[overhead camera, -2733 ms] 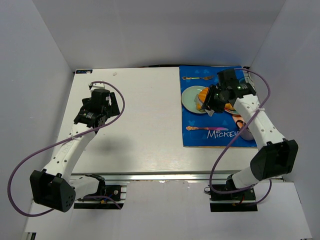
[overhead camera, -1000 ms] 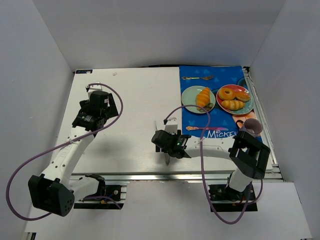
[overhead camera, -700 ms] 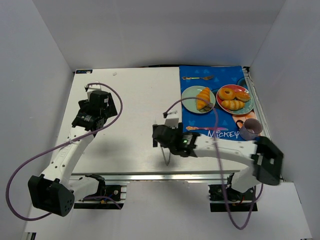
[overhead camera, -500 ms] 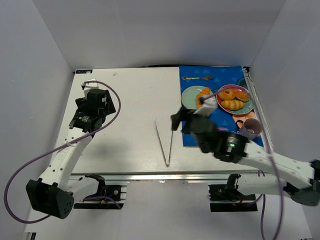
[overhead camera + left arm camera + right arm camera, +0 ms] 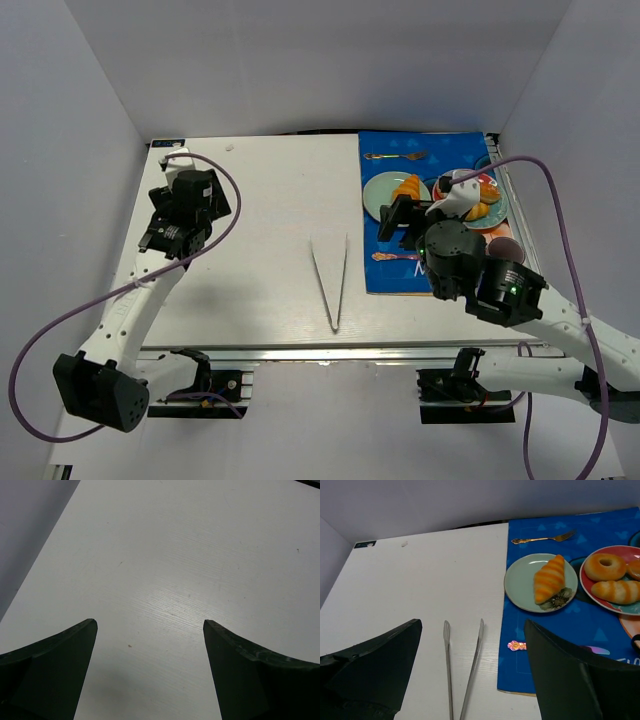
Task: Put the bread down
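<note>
The bread [image 5: 549,578] lies on the small plate [image 5: 516,582], with a fork [image 5: 541,538] behind that plate, a knife [image 5: 516,645] before it, another plate [image 5: 585,591] right of it, and tongs [image 5: 448,665] on the desk [image 5: 420,580] to its left.

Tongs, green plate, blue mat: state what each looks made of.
Tongs: likely metal, going by the thin silver arms with a dull shine.
Green plate: glazed ceramic or plastic. The pale surface is smooth with a soft gloss, but I cannot tell which.
Blue mat: thin plastic or coated cloth, lying flat with a printed pattern.
</note>
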Controlling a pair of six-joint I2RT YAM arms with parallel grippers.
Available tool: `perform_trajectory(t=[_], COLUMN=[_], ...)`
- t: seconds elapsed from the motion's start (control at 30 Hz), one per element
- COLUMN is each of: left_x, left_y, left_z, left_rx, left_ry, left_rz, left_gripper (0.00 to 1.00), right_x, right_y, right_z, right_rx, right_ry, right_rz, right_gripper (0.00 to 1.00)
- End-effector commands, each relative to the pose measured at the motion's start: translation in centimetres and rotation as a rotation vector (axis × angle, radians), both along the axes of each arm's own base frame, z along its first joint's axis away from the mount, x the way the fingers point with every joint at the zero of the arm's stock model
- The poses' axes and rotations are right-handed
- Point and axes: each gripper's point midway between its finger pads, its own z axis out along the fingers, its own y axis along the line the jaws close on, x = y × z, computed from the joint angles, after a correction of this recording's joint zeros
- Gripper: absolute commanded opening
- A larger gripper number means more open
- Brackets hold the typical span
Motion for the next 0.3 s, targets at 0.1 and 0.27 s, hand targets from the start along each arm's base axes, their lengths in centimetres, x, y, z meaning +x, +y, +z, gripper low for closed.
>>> perform_trajectory(t=[0.1,0.27], left_x=[0.2,0.1], left_y=[0.1,0.6], left_z=[2.1,3.9], left_rx=[-0.04,-0.025], left_ry=[-0.083,-0.117], left_rz=[0.035,0.047], left_gripper=[0.98,0.98], right_x=[0.2,0.9], right_y=[-2.0,-1.3], right_z=[1.3,2.0], right_rx=[-0.079,-0.118], right_ry=[-0.102,-0.139], right_rz=[-0.031,-0.04], right_gripper=[0.89,0.89])
